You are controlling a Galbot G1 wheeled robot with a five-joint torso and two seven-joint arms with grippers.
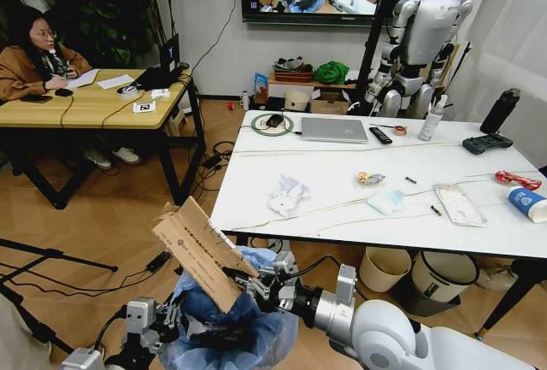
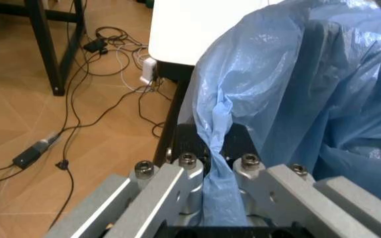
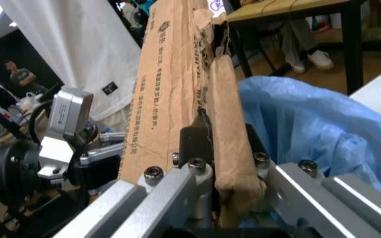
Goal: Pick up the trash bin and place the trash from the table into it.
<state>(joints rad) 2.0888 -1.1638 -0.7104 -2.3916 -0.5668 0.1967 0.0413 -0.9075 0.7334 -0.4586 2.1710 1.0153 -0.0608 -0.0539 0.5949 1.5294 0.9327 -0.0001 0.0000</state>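
Left gripper (image 2: 207, 171): jaws closed on a pinched fold of the light-blue liner of the trash bin (image 1: 226, 327), which hangs clear of the floor, below and in front of the near left corner of the bench (image 1: 342, 216).

Right gripper (image 3: 220, 148): jaws clamped on the lower end of a brown cardboard box (image 1: 201, 250). The box stands tilted, lower end at the bin mouth, upper end well above the rim and leaning left.

Judgement: the step in hand is dropping the cardboard box into the bin. The box is long against the opening; it should go in end first and be lowered deep before release, or it may tip out over the rim. The left hold is on liner film only, so any push on the box should be gentle to avoid pulling the liner loose.

Outstanding on the bench, left part to right edge: crumpled white tissue (image 1: 287, 195), small snack wrapper (image 1: 370, 179), face mask (image 1: 386, 201), clear plastic bag (image 1: 459, 204), red wrapper (image 1: 516, 180), blue-white paper cup (image 1: 527, 202).
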